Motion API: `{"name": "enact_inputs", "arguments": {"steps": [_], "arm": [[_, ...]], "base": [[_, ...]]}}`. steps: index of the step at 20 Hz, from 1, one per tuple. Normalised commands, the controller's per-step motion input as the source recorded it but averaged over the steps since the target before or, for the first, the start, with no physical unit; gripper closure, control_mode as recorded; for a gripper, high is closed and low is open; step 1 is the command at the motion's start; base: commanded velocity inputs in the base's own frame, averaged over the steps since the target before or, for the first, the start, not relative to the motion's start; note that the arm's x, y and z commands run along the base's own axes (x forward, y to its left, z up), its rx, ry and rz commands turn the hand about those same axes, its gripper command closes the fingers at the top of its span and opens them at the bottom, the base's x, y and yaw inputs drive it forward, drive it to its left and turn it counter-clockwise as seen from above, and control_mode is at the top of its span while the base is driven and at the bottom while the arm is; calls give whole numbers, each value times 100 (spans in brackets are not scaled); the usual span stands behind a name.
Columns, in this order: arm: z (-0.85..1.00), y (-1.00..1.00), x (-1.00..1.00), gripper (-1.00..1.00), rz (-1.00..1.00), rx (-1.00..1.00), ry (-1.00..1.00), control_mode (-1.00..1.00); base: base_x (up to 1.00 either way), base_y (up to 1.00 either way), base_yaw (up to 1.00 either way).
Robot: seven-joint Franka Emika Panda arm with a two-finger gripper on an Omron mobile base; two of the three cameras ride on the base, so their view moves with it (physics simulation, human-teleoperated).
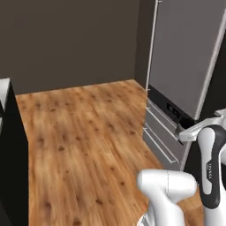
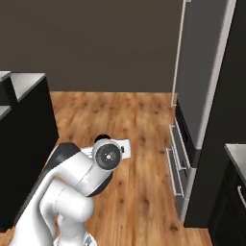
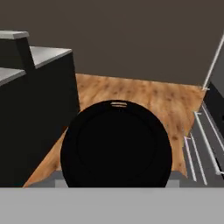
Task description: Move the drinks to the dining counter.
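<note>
A round black lid (image 3: 116, 146), the top of the paper cup among the drinks, sits close in front of the hand camera and hides the fingertips. My gripper (image 1: 180, 130) hangs at the right of the left base view, beside the tall grey fridge, shut on the cup and carried above the wooden floor. The arm (image 2: 91, 175) is folded close over the base. The dining counter is in view at the left.
A tall grey fridge (image 1: 185, 57) with drawer handles below stands at the right. Black cabinets with grey tops (image 2: 26, 79) stand at the left. A grey worktop corner (image 2: 238, 153) shows at the far right. Open wooden floor (image 1: 84, 132) runs to a dark wall.
</note>
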Motion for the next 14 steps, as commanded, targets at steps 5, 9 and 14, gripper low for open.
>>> {"name": "enact_inputs", "arguments": {"steps": [5,9,14], "arm": [[0,0,0,100,0,0,0,100],[0,0,0,100,0,0,0,100],[0,0,0,100,0,0,0,100]], "base": [[0,32,58],[25,12,32],[72,0,7]]}}
